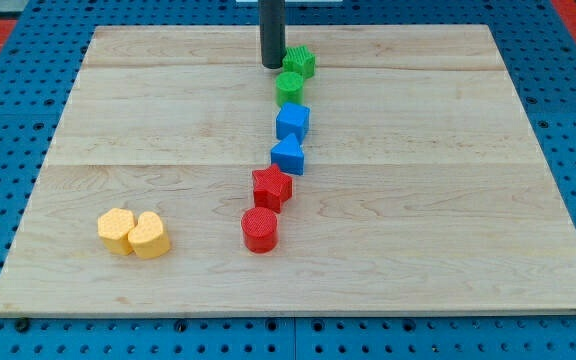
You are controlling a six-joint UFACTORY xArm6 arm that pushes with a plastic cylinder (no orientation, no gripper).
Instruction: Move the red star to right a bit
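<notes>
The red star (272,187) lies near the middle of the wooden board (448,200), in a slanted line of blocks. A red cylinder (260,229) stands just below it, to its left. A blue triangular block (288,155) touches the star's upper right. My tip (272,65) is near the view's top, just left of the green star (301,62), far above the red star.
A green cylinder (290,87) and a blue block (293,122) continue the line upward. Two yellow blocks (116,229) (149,235) sit side by side at the lower left. A blue pegboard (8,120) surrounds the board.
</notes>
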